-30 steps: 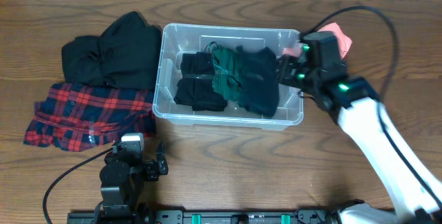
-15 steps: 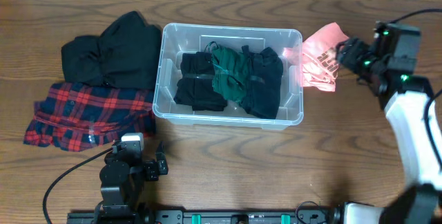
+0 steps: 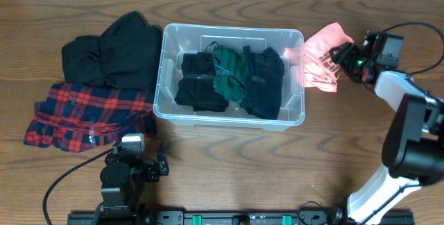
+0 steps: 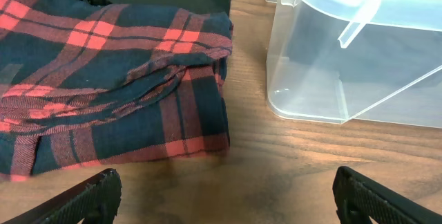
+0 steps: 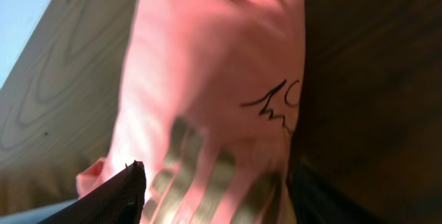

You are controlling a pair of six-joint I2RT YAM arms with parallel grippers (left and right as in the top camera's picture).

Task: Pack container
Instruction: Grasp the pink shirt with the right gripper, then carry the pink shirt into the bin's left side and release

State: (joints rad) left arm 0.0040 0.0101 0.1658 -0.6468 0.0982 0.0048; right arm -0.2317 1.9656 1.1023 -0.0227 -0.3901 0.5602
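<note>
Overhead view: even, diffuse light, sharp throughout, with faint soft shadows on the table (image 3: 229,155); the black garments (image 3: 114,51) lose fold detail. Left wrist view: crisp, with a pale sheen along the container (image 4: 345,79) rim. Right wrist view: blurred, pink cloth (image 5: 221,65) out of focus, right side dim.

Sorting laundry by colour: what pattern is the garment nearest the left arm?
The garment is red-and-navy plaid, clearest in the left wrist view.

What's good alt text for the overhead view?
A clear container at centre holds black and green clothes. The right gripper is at a pink garment just beyond its right end; a black garment and a plaid shirt lie on its left.
</note>
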